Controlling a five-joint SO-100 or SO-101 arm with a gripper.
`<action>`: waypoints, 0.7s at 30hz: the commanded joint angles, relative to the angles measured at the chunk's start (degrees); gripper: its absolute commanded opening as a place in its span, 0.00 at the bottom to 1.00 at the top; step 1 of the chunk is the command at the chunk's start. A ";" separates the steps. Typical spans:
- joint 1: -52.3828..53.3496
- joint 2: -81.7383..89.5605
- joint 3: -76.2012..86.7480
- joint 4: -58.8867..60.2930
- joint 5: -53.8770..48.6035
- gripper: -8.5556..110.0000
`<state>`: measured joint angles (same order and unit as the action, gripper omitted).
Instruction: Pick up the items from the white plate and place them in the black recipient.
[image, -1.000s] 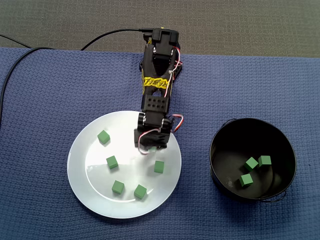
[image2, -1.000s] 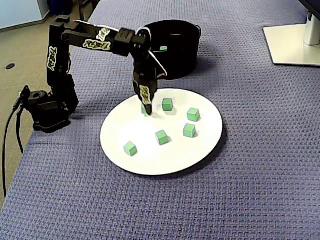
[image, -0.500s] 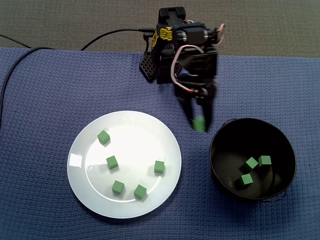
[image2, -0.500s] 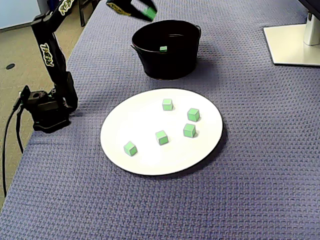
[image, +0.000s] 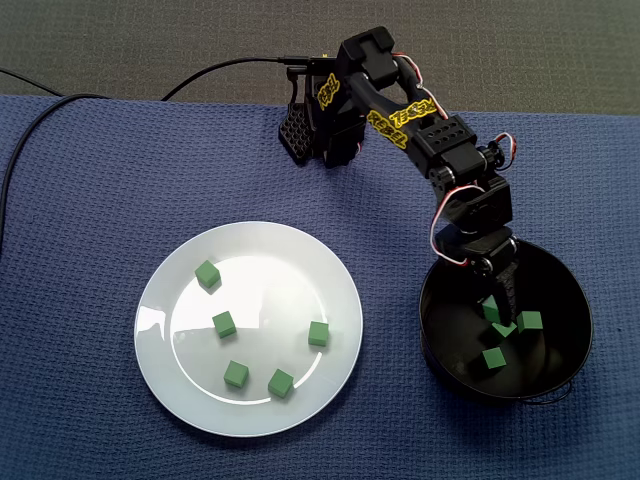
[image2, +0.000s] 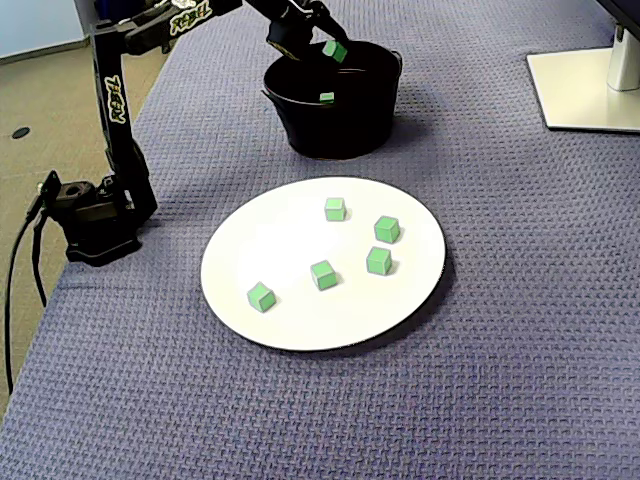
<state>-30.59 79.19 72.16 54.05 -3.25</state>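
A white plate (image: 268, 262) (image2: 290, 245) holds several green cubes, such as one at its left (image: 207, 273) and one at its right (image: 318, 334) (image2: 334, 208). To the plate's right in the top-down fixed view stands the black pot (image: 432, 325) (image2: 340, 130), with three green cubes on its floor (image: 529, 321). My gripper (image: 499, 304) (image2: 331, 47) hangs over the pot's opening, shut on a green cube (image2: 334, 51). From above, the fingers hide part of that cube.
The arm's base (image: 322, 120) (image2: 95, 215) stands at the blue mat's edge, with a black cable (image: 40, 115) running off to the left. A white stand's foot (image2: 590, 85) sits at the far right of the side fixed view.
The gripper took a cube off the plate, rose and swung across to the pot. It now hangs over the pot's opening, lower than half a second ago.
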 joint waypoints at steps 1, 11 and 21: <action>1.58 5.62 0.09 3.69 2.02 0.41; 29.00 18.54 6.06 20.21 15.82 0.49; 37.62 0.97 6.50 18.11 16.44 0.44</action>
<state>5.27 83.85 79.01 74.53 12.48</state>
